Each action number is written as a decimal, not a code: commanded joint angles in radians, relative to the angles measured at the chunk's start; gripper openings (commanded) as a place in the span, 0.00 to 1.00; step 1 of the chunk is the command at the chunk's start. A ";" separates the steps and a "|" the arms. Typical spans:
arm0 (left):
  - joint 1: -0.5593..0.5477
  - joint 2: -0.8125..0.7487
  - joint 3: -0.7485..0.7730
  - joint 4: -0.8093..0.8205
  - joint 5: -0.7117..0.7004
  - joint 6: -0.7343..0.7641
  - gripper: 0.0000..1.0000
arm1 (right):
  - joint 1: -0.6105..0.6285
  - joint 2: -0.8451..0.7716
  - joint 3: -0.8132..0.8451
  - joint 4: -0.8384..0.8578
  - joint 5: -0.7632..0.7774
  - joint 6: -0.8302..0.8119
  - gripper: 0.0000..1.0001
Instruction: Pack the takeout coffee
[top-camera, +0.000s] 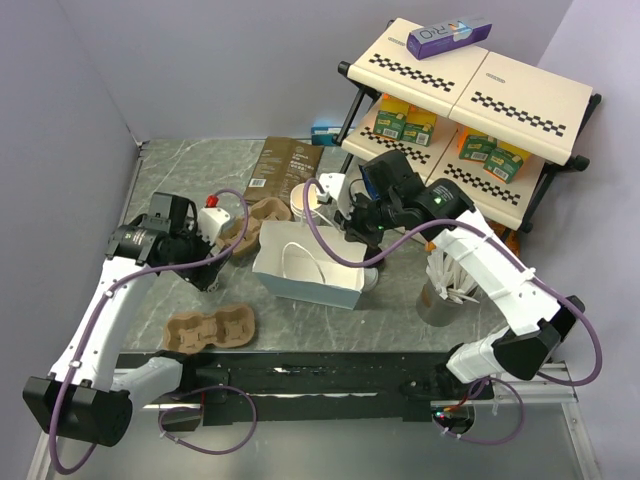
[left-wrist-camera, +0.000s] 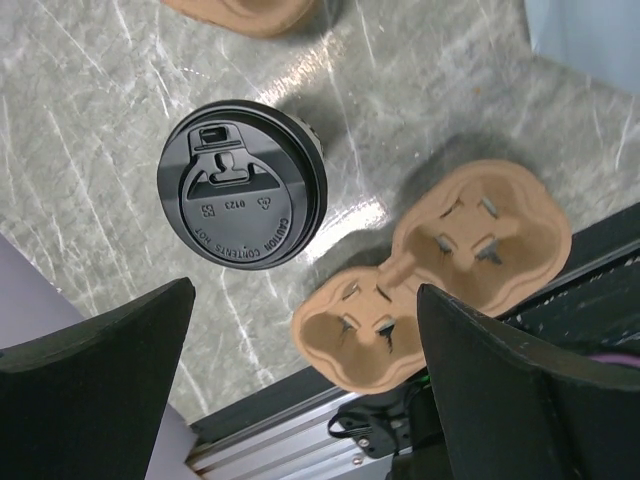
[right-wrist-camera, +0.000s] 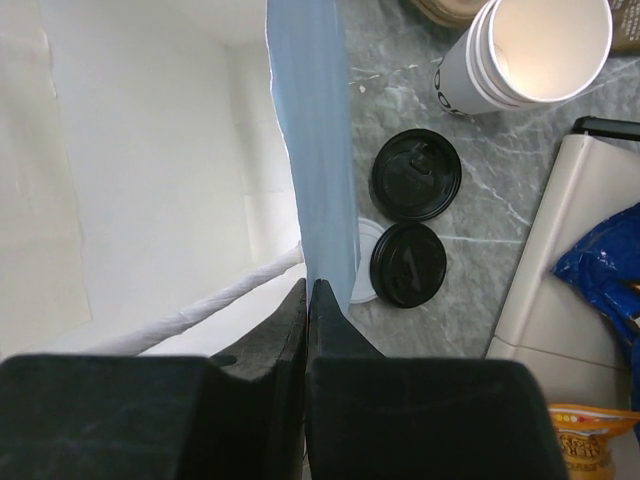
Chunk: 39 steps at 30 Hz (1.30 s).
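The takeout coffee, a white cup under a round black lid, stands upright on the grey marble table in the left wrist view. My left gripper hangs open above the table just short of the cup, holding nothing. A brown pulp cup carrier lies beside the cup. My right gripper is shut on the upper edge of the white paper bag, one finger inside and one outside. From above, the bag stands open mid-table between my left gripper and my right gripper.
Two loose black lids and a stack of open white cups sit behind the bag. A second carrier, a brown coffee pouch, a metal pot of stirrers and a checkered shelf rack stand around.
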 joint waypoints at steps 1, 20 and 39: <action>0.010 -0.013 0.008 0.038 0.017 -0.070 0.99 | -0.003 0.002 0.020 0.034 0.002 0.027 0.00; 0.012 0.024 0.051 0.030 0.076 -0.063 0.99 | -0.048 -0.084 -0.118 0.110 -0.252 -0.082 0.65; 0.013 0.033 0.051 0.033 0.083 -0.090 0.99 | -0.007 -0.069 -0.180 0.333 -0.249 0.070 0.43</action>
